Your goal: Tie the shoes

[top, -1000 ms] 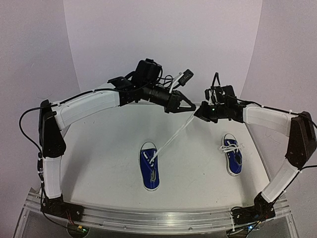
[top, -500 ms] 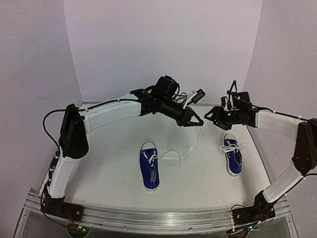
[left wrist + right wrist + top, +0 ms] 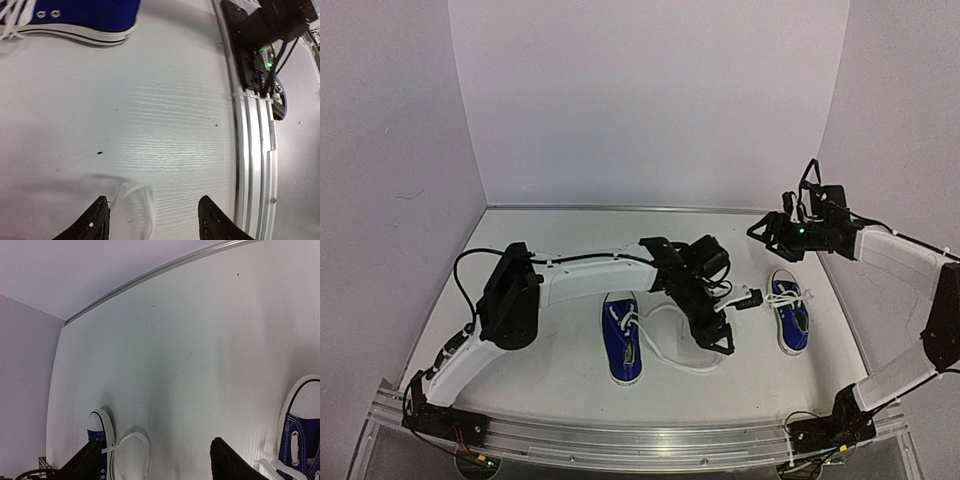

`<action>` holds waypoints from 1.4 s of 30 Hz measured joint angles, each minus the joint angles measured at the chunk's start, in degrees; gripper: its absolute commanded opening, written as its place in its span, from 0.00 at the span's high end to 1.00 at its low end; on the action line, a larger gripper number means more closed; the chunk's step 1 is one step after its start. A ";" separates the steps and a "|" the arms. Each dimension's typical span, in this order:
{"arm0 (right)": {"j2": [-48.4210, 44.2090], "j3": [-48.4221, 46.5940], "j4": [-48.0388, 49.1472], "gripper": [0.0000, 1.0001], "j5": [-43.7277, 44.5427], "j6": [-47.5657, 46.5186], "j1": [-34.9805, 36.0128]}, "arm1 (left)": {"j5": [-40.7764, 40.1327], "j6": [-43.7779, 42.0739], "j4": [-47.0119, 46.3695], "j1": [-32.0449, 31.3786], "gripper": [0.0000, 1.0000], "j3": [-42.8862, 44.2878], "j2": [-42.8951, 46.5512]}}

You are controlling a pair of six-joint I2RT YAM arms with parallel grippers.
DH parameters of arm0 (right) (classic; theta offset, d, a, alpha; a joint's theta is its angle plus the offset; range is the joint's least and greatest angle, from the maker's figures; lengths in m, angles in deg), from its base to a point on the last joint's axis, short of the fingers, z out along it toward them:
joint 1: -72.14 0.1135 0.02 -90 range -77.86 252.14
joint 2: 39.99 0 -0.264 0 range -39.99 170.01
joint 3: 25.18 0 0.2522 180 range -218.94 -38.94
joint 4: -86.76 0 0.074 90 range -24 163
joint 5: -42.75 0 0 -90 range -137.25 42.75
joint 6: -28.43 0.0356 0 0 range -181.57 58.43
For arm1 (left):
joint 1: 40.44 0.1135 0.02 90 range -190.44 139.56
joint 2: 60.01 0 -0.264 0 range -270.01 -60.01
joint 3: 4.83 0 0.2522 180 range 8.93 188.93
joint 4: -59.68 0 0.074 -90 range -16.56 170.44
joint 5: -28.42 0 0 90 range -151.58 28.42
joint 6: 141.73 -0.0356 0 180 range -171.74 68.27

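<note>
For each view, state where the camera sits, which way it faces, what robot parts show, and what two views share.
Top external: above and behind the arms, looking down at the table; shows both arms, left gripper, right gripper, left shoe, right shoe.
Left wrist: low over the table, facing the right shoe and near rail; its fingertips show.
Right wrist: raised, facing left across the table; its fingertips show.
Shared: both wrist views see the right shoe.

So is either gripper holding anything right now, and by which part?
Nothing is held. The left gripper is open, with a lace lying on the table between its fingers. The right gripper is open and empty.
</note>
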 measured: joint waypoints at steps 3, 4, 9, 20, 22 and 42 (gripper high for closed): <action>0.21 1.24 -0.12 0.30 -1.47 -0.31 0.01 | -2.58 0.04 0.63 3.25 0.36 0.61 0.00; 0.21 1.74 -0.13 0.30 -1.91 -0.39 0.01 | -3.72 -0.04 0.71 4.52 0.36 0.79 0.00; 0.13 3.99 -0.62 0.30 -3.67 -0.65 -0.01 | -10.99 -2.25 2.11 11.08 0.35 0.93 0.00; -4.73 7.89 -3.01 0.30 -6.56 -1.82 -0.01 | -20.00 -14.80 3.67 7.95 0.36 -0.84 -0.29; -5.03 7.90 -3.01 0.30 -6.98 -1.87 -0.01 | -20.89 -17.75 3.82 6.90 0.37 -0.67 -0.84; -5.75 7.94 -4.74 0.29 -8.16 -2.51 0.01 | -19.60 -37.48 8.56 6.46 0.40 -0.70 -2.04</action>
